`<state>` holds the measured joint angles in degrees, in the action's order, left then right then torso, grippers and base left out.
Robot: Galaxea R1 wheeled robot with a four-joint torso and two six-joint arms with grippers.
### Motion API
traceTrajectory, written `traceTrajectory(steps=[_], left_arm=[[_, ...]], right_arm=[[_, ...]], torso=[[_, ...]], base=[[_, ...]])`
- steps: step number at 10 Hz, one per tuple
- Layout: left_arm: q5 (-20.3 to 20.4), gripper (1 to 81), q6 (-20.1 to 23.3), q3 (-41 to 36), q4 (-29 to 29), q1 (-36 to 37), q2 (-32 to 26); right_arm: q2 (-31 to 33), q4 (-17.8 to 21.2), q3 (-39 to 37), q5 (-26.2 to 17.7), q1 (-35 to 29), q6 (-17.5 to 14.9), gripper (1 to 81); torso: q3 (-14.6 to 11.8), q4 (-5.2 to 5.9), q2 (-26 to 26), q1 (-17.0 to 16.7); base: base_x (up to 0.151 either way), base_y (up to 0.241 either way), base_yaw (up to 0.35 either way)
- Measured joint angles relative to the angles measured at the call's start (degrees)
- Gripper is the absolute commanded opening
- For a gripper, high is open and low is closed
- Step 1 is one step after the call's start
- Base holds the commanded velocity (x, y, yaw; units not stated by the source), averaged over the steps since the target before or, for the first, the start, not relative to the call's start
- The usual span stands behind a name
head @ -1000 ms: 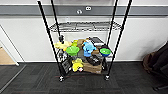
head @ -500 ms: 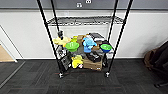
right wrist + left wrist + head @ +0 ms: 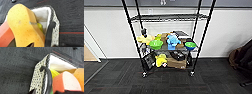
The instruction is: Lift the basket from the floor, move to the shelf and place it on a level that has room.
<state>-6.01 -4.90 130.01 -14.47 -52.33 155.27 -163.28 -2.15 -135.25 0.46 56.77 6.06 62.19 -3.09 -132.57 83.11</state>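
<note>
Left wrist view is where the start is made: the left pincer is fully open, and the same must be said of the right pincer. Close by the left wrist, one dark curved handle (image 3: 49,77) is seen on the end wall of the basket (image 3: 37,75). In the right wrist view, a second dark handle (image 3: 50,31) is seen on the other end wall of the basket (image 3: 55,30). The basket is seen over the floor (image 3: 16,65), which is dark grey carpet, but whether it is touching the carpet cannot be told. One basket is counted, with two handles. Inside it, two sponges are counted: one yellow sponge (image 3: 23,27) and one orange-red sponge (image 3: 63,82). One small yellow-green thing (image 3: 54,73) is tucked under them. The basket is judged to be light, because sponges weigh little. Its woven walls are likely a bit soft, so they could bend if squeezed. The two handles are judged the best places to take hold, one for each side, so the basket is kept flat. Farther off, in the head view, one shelf (image 3: 203,35) is seen against the white wall. The level (image 3: 169,17) looks bare. On the tier below it, two green bowls are counted, the left green bowl (image 3: 156,44) and the right green bowl (image 3: 190,45), with one blue toy (image 3: 172,41) between them.
</note>
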Motion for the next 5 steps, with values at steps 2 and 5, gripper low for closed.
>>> traceTrajectory(steps=[2, 5], left_arm=[[-0.11, 81.1, 0.02, 0.06, 0.00, -0.22, 0.10], [0.04, 81.1, 0.02, 0.06, -0.02, -0.20, 0.18]], right_arm=[[-1.08, 0.06, -0.05, -0.33, -0.44, 1.16, 81.1], [-2.05, 0.20, -1.18, -0.39, -0.83, 3.04, 81.1]], torso=[[0.02, 0.00, -0.87, 0.54], [0.02, 0.00, -0.78, 0.48]], base=[[0.000, 0.000, 0.000], [0.000, 0.000, 0.000]])
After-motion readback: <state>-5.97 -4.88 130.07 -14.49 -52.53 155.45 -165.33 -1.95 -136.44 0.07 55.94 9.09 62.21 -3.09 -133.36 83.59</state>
